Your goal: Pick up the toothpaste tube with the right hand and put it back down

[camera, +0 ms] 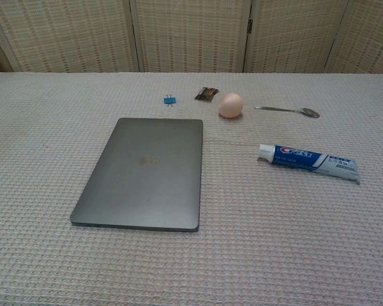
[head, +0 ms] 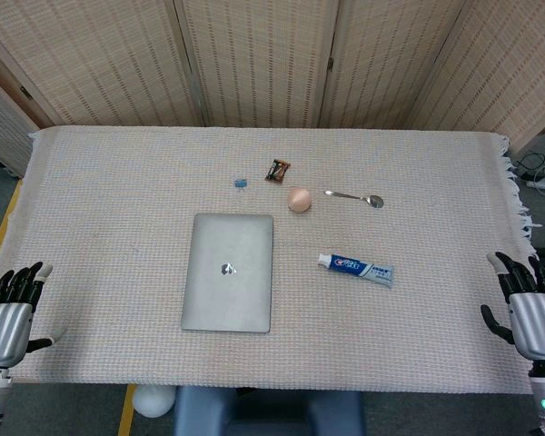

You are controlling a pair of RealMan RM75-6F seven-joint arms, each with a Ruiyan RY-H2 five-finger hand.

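Item: tube (head: 355, 269), flat on the cloth-covered counter (head: 118, 182), cap end at 9 o'clock, crimped tail at 3 o'clock. It lies at 3 o'clock of the closed laptop (head: 228, 272), apart from it, and at 5 o'clock of the egg (head: 299, 200).

Right hand (head: 529, 309): at the counter's 4 o'clock edge, well apart from the tube, fingers up and spread, holding nothing. We judge the lift not yet begun.

Left hand (head: 11, 314): at the 8 o'clock edge, fingers up and slightly apart, empty; out of the chest view, as is the right.

Neighbours: spoon (head: 356, 197) at 12 o'clock of the tube; snack wrapper (head: 277, 170) and small blue clip (head: 241, 183) beyond the egg.

Risks, as we judge them:
- The tube is low and soft; fingers closing from above may press it into the cloth and slide off, or squeeze it out sideways.
- A grip near the thin tail could let the heavier cap end droop and slip free.
- The woven cloth may catch fingertips and bunch, dragging the tube.
- An overshoot toward 12 o'clock could knock the spoon or set the egg rolling.
- A careless release could drop the tube onto the laptop.
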